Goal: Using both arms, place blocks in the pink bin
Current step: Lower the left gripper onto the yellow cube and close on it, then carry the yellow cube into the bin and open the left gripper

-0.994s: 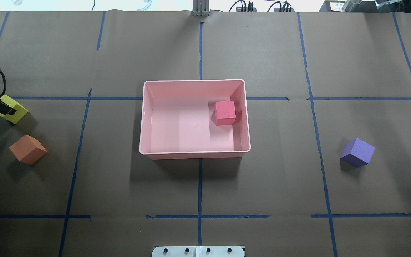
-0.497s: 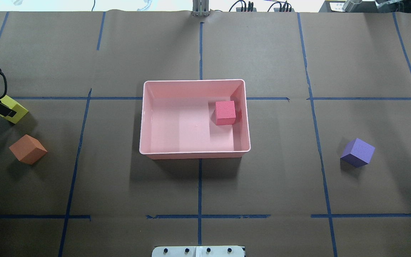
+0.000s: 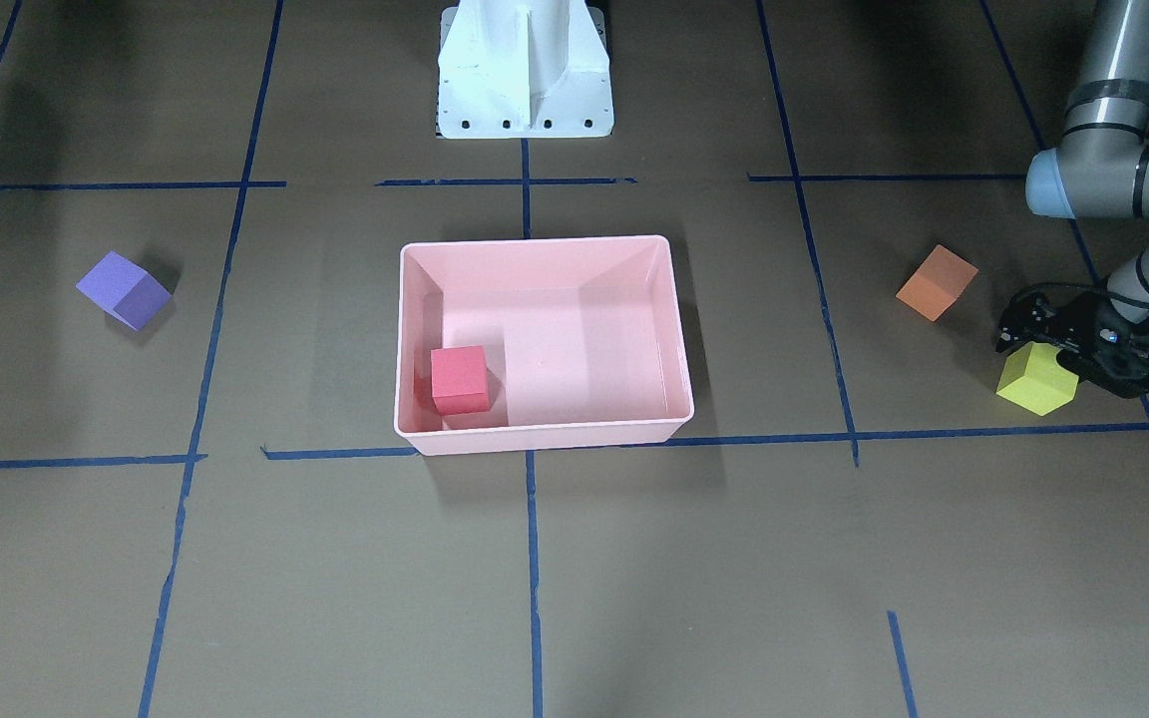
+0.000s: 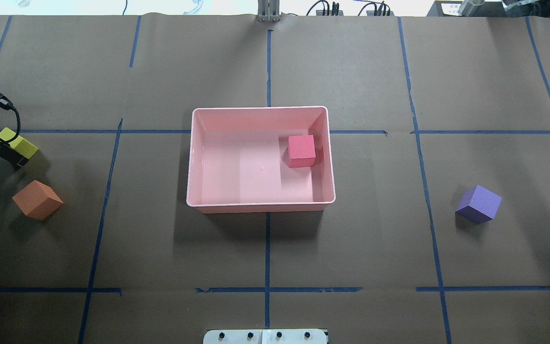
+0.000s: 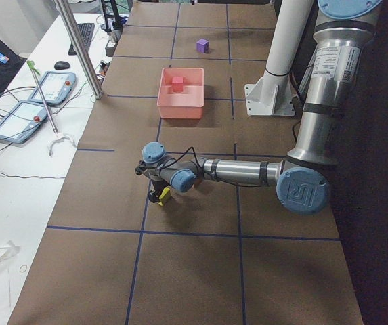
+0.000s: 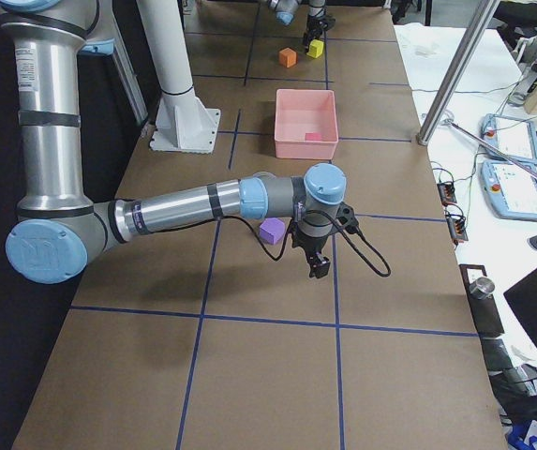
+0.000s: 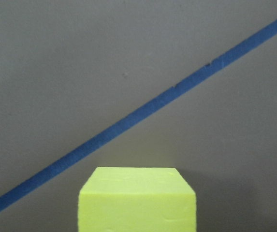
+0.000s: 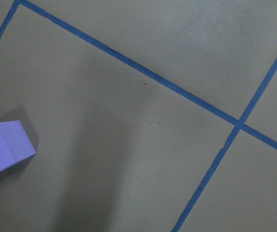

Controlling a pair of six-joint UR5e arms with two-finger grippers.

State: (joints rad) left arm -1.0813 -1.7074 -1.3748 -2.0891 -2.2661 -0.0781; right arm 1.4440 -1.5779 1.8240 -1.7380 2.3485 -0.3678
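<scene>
The pink bin [image 4: 260, 109] stands mid-table with the red block [image 4: 301, 150] inside, near its far right corner. The yellow-green block [image 4: 24, 146] sits on the table at the far left. My left gripper [image 4: 11, 152] is low over it with its fingers either side, open; the left wrist view shows the yellow-green block [image 7: 137, 200] close at bottom centre. The orange block [image 4: 37, 199] lies just nearer than it. The purple block [image 4: 479, 204] lies at the right. My right gripper [image 6: 318, 270] hovers beside the purple block [image 6: 271, 231], open.
The white pedestal base [image 3: 525, 70] stands at the robot's side of the table, in front of the bin. Blue tape lines cross the brown table cover. Operator gear lies on a side table [image 5: 38, 101] beyond the far edge.
My left gripper has come lower over the yellow-green block, its finger sliding down the block's near face. The blocks and the bin have not moved.
</scene>
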